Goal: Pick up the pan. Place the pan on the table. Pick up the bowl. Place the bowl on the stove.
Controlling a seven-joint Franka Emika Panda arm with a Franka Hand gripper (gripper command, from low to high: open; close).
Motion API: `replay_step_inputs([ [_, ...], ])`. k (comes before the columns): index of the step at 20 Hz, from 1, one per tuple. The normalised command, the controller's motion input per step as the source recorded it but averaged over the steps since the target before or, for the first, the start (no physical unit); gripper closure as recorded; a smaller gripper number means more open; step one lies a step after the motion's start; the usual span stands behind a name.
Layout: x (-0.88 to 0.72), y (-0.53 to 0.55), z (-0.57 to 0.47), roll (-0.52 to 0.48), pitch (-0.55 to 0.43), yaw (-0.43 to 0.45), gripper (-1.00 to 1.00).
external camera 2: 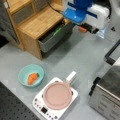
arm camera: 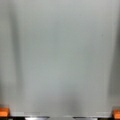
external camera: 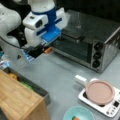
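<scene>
Resting on stove [external camera 2: 40, 103]: pan [external camera 2: 57, 95].

**Pan on stove, bowl on table**

You see the pink pan [external camera: 100, 92] flat on the white stove [external camera: 111, 106], lower right of a front view, its white handle pointing upper left. The teal bowl [external camera 2: 25, 72] with orange food stands upright on the grey table [external camera 2: 75, 55], just left of the stove.
</scene>
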Motion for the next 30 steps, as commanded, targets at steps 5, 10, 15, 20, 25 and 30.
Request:
replay_step_inputs([
  [5, 0.03, 0.01, 0.03, 0.025, 0.117, 0.094, -1.0],
  [10, 0.11, 0.05, 0.02, -0.024, 0.163, 0.079, -1.0],
  [15, 0.16, 0.06, 0.0, -0.032, 0.14, 0.065, -1.0],
  [20, 0.23, 0.06, 0.0, 0.002, 0.092, 0.047, -1.0],
  [25, 0.31, 0.06, -0.04, 0.033, 0.049, 0.031, -1.0],
  [30, 0.36, 0.05, -0.03, 0.061, 0.051, 0.012, -1.0],
])
